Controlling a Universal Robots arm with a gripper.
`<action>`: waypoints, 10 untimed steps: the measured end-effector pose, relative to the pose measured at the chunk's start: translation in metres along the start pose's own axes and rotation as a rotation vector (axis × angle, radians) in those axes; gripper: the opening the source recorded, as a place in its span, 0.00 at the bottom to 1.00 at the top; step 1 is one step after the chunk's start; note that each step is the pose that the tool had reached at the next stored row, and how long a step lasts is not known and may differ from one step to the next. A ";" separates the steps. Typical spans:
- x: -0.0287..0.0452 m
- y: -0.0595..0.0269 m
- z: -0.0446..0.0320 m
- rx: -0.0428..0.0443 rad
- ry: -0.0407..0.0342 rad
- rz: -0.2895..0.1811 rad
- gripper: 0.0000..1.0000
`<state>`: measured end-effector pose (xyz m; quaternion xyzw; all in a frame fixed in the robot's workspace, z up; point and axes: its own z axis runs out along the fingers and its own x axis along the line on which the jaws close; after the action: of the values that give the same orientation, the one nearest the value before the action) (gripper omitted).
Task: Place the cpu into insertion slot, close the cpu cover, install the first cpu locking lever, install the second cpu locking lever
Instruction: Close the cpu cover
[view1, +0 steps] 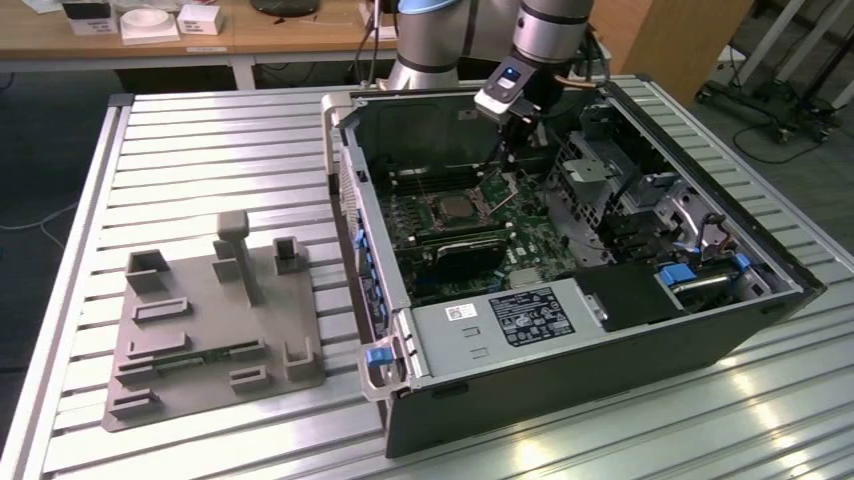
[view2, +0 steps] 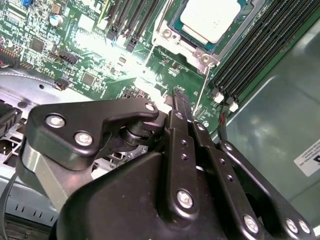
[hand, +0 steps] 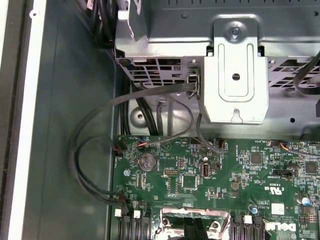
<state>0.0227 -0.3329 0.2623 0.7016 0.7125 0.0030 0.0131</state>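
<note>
cpu (view2: 207, 17) sits in insertion slot (view2: 167, 35) on the green board (view2: 100, 65); gripper (view2: 178, 97) hangs just beside the slot, fingers pressed together, thin locking lever (view2: 201, 87) next to its tip

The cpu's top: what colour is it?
The cpu has a pale silvery-grey metal top; the second wrist view shows it best.

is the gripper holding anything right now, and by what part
Nothing, as far as shows: the gripper has its jaws shut together with nothing between them, above the green board. The chip lies in its socket, apart from them.
</note>
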 end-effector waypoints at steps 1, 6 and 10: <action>0.0000 0.0004 -0.0004 0.0000 0.0000 0.000 0.10; -0.0001 0.0066 -0.0004 0.0000 0.0001 0.000 0.10; -0.0001 0.0136 -0.0002 0.0000 0.0000 0.000 0.10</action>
<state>0.0363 -0.3327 0.2628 0.7015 0.7125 0.0030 0.0131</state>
